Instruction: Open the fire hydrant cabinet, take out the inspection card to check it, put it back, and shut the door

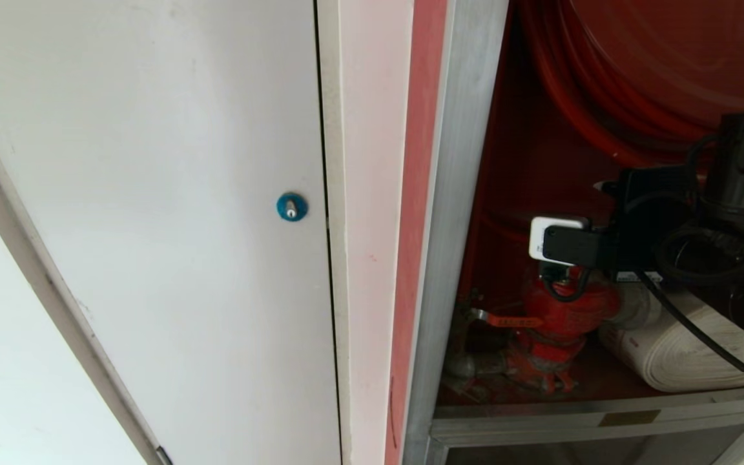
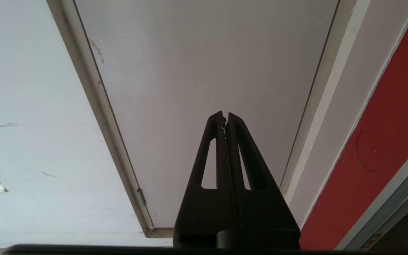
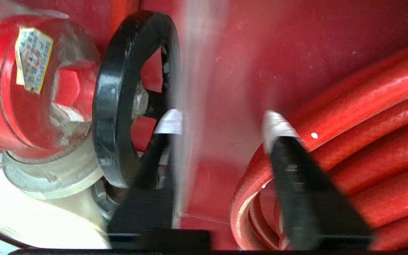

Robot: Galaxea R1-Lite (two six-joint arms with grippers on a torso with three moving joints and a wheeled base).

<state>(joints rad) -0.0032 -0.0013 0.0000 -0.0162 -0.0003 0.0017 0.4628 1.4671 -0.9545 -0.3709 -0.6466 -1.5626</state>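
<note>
Nearest to you, your left gripper [image 2: 225, 117] sits parked with its two black fingers pressed together, holding nothing, pointed at the plain white door [image 1: 152, 194] with the blue round lock [image 1: 292, 206]. That door's bottom edge and frame show down by the gripper's base in the left wrist view, with a red strip off to one side.

Your right arm [image 1: 688, 226] is reaching into the fire hydrant cabinet [image 1: 456, 194], past its silver aluminium post, with the cabinet's own door out of sight. In the right wrist view your right gripper [image 3: 221, 124] has its jaws standing apart. Between them hangs a pale, glossy, see-through blur that looks like the plastic sleeve of the inspection card [image 3: 193, 71]; it runs just beside one fingertip, and you cannot tell whether it touches that finger or is free of it.

Farther in, the red valve [image 3: 23, 88] with its black handwheel [image 3: 119, 99] stands near the cabinet's bottom edge, a folded white hose [image 1: 682, 349] beside it. The red hose reel [image 1: 637, 64] fills the upper right corner, its coils [image 3: 367, 117] close behind the gripper's other finger.
</note>
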